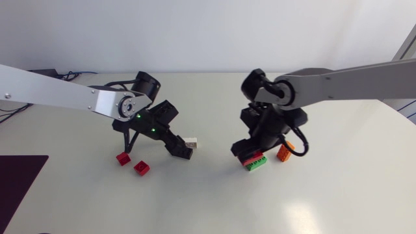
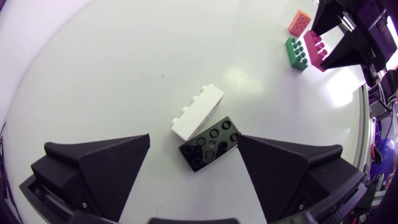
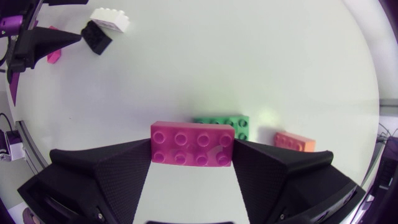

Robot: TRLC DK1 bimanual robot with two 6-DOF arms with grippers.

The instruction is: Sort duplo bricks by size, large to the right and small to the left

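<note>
Clamping the magenta two-by-four plastic brick (image 3: 193, 142) by its short ends, the right gripper (image 3: 193, 150) looks secure. The brick is probably light, rigid and slick-sided. Well apart from it, the left gripper (image 2: 194, 140) gapes around a black plastic brick (image 2: 210, 144).

Small bricks (image 1: 141, 168) left; touching pair (image 2: 198, 112) centre (one inside left gripper (image 2: 194, 140)); held brick (image 3: 193, 143) right, two bricks (image 3: 222, 123) adjacent.
</note>
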